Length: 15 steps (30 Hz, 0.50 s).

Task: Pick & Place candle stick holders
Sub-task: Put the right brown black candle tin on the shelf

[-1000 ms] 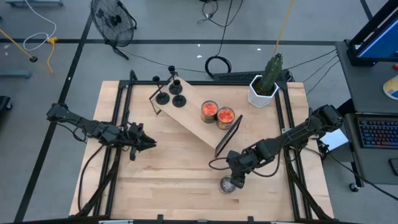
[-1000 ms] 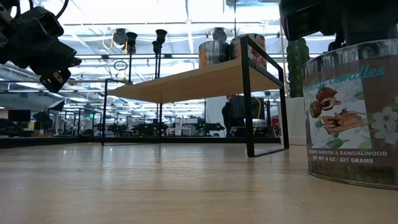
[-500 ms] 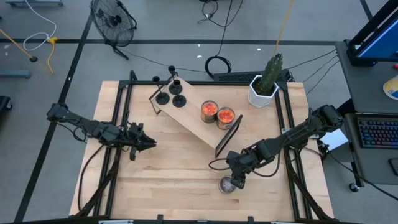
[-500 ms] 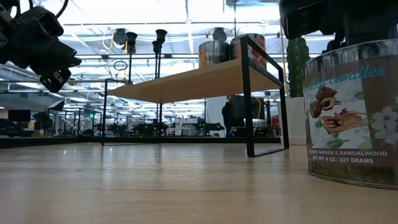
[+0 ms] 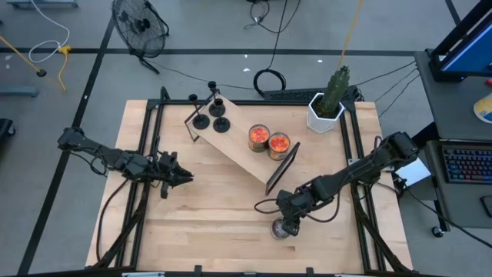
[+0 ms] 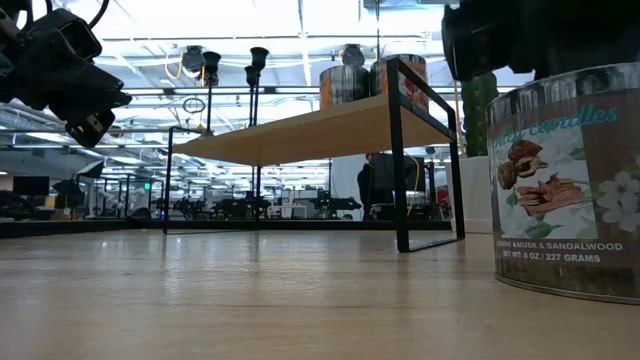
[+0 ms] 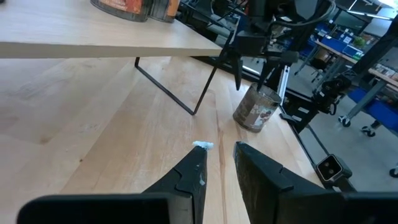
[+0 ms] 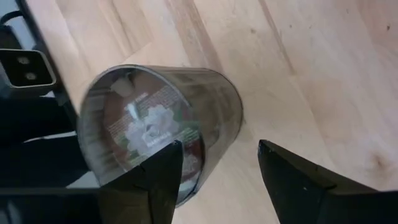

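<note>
**Reaching for the last cup**

Right gripper (image 8: 214,180) half open, hovering just above the silvery labelled candle cup (image 8: 158,127) — cup directly beneath, not yet straddled. Next, likely: shift over the rim, lower, close. Left gripper (image 7: 219,163) nearly closed, well apart.

Right arm reaching in from the table's right edge, elbow bent, its right gripper (image 5: 287,224) pointed down near the front edge with fingers (image 8: 297,180) spread apart — left arm stretched in from the left side, the left gripper (image 5: 183,178) hovering, fingers (image 7: 258,172) nearly closed.
</note>
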Motion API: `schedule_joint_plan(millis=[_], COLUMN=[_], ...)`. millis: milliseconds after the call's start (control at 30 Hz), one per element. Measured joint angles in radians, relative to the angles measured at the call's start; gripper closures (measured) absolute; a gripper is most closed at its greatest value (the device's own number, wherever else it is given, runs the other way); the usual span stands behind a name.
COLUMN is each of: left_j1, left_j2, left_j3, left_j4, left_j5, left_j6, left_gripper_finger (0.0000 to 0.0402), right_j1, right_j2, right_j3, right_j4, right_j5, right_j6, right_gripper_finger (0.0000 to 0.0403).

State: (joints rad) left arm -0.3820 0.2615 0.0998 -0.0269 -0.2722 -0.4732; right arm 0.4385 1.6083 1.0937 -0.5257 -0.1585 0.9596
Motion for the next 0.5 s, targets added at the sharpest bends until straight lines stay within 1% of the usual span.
schedule_joint_plan(millis=[133,233,333,500], left_j1=[0.0,0.0,0.0,0.0], left_j2=[0.0,0.0,0.0,0.0], left_j3=[0.0,0.0,0.0,0.0], left_j4=[0.0,0.0,0.0,0.0], left_j5=[0.0,0.0,0.0,0.0], left_j6=[0.0,-0.002,-0.003,-0.003], left_gripper_finger=[0.0314,0.0314,0.0314,0.0314], right_j1=[0.0,0.0,0.0,0.0], right_j2=[-0.008,-0.007,-0.007,-0.008], right_j3=[0.0,0.001,0.001,0.001], right_j4=[-0.001,-0.001,-0.001,-0.001], right_j5=[0.0,0.0,0.0,0.0], right_j6=[0.023,0.024,0.026,0.024], right_gripper_finger=[0.0213,0.023,0.0255,0.031])
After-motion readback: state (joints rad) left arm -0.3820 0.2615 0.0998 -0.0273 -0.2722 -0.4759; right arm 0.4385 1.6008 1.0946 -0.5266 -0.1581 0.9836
